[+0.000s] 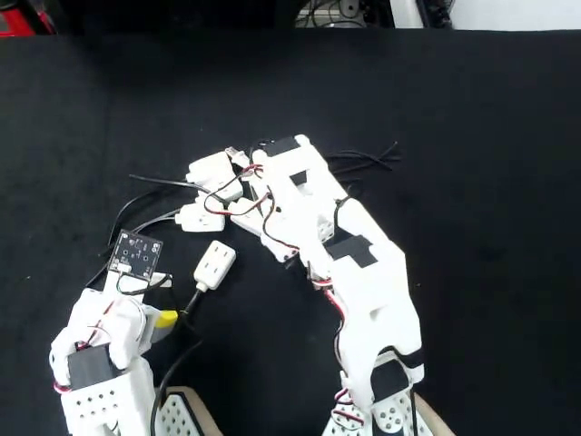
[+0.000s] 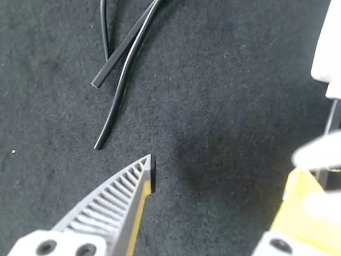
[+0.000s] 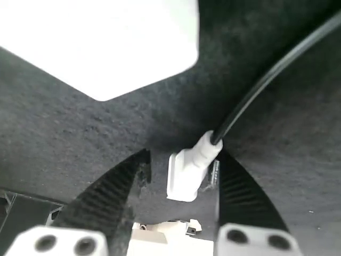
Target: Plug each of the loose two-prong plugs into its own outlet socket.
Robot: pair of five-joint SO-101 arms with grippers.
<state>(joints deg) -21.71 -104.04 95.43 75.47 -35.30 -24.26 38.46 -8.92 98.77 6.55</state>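
Now | right claw [image 3: 184,157] spread, plug [image 3: 184,178] lengthwise in its gap, cord [image 3: 266,85] end outward | left claw [image 2: 224,165] spread

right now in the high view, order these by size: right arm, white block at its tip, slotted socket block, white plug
1. right arm
2. white block
3. slotted socket block
4. white plug

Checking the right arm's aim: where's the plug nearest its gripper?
Right wrist view: the white plug lies between the right gripper's open fingers, near a larger white block.
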